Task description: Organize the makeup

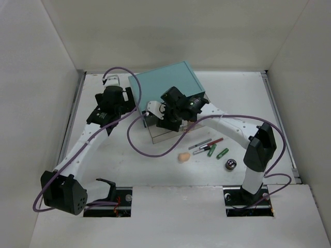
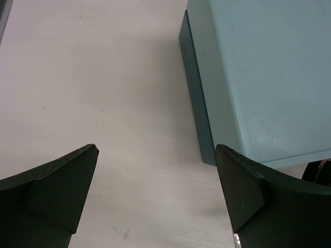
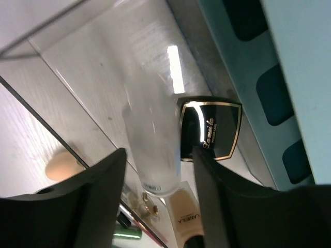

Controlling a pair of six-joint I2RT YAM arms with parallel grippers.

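Observation:
The teal box [image 1: 168, 82] has its front drawer [image 1: 155, 135] pulled out. My right gripper [image 1: 166, 120] hangs over that drawer. In the right wrist view the gripper [image 3: 160, 150] is open, with a frosted clear tube [image 3: 150, 129] between its fingers and small gaps on both sides. A shiny black square compact [image 3: 209, 129] and a beige tube [image 3: 183, 217] lie in the drawer. On the table lie the beige sponge [image 1: 183, 157], thin pencils [image 1: 202, 145], green-capped tubes [image 1: 217, 152] and the silver jar [image 1: 230, 165]. My left gripper [image 1: 124, 98] is open and empty beside the box's left corner [image 2: 207, 129].
White walls enclose the table [image 1: 103, 155] on three sides. The right arm reaches across above the pencils. A purple cable [image 1: 139, 150] loops over the table in front of the drawer. The sponge also shows past the drawer's edge in the right wrist view [image 3: 59, 165].

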